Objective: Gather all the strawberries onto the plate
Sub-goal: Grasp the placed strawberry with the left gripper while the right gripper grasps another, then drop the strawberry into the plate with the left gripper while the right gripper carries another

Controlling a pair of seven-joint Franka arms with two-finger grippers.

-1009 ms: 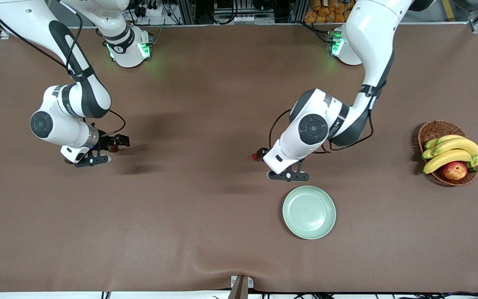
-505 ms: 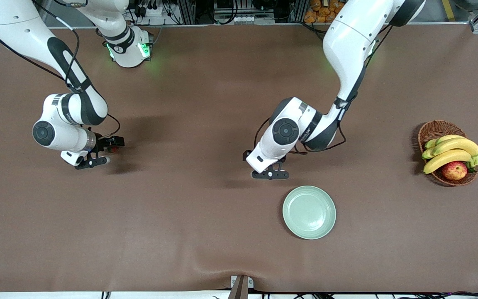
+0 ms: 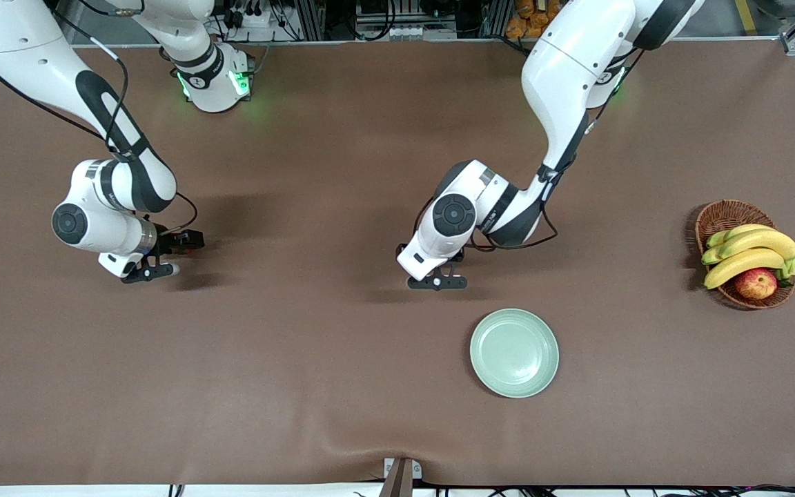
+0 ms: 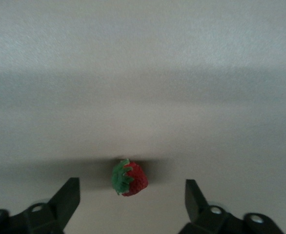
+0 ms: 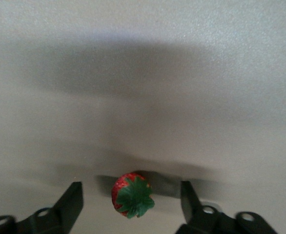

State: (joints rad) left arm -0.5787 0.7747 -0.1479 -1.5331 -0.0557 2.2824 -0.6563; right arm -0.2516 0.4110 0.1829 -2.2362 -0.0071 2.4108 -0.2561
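Note:
One strawberry point(image 4: 129, 178), red with a green cap, lies on the brown table between the wide-apart fingers of my left gripper point(image 4: 132, 202); neither finger touches it. In the front view the left gripper point(image 3: 426, 269) is low over the table, just farther from the camera than the pale green plate point(image 3: 513, 352), and it hides this berry. Another strawberry point(image 5: 132, 195) lies cap-up between the spread fingers of my right gripper point(image 5: 130, 204), also untouched. The right gripper point(image 3: 166, 257) is low over the table at the right arm's end. The plate has nothing in it.
A brown wicker basket point(image 3: 718, 217) with bananas point(image 3: 749, 252) and an apple point(image 3: 756, 283) stands at the left arm's end of the table. A small metal bracket stands at the near table edge point(image 3: 397, 462).
The left arm swung toward the right arm's end and came down over its strawberry, which the front view no longer shows. The right gripper shifted slightly and settled lower.

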